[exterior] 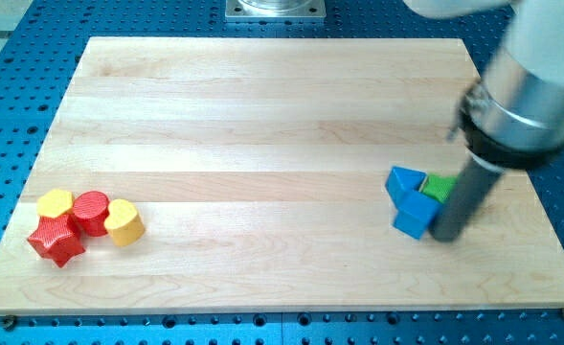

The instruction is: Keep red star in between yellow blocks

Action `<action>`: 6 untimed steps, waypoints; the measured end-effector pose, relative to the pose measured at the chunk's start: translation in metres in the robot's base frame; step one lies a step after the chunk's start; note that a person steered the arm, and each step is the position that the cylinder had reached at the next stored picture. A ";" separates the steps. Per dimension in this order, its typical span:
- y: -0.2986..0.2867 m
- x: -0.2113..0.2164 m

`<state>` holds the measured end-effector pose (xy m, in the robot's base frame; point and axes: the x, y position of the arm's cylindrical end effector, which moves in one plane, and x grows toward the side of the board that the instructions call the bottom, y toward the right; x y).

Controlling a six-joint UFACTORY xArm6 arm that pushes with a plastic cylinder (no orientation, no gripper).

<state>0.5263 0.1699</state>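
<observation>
Arm is coming in from the view's top-right corner, blurred silver-white housing with a black collar, hanging over the counter's right edge area. Dark rod is pointing down, slightly tilted toward the view's left. My tip is resting on the counter, right side, nearer the bottom edge.

Light: bright, even, diffuse, seemingly from overhead.
Board: pale wood, evenly lit, slightly washed out toward the frame's top.
Shadows: short and soft under the blocks at lower left and beside the rod at right.
Arm, upper right: blurred, out of focus, with pale sheen.
Blocks: reasonably sharp, saturated colours.
</observation>
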 end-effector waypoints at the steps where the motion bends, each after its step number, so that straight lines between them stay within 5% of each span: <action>1: -0.029 -0.035; 2: -0.030 0.028; 3: -0.091 0.047; 6: -0.464 0.062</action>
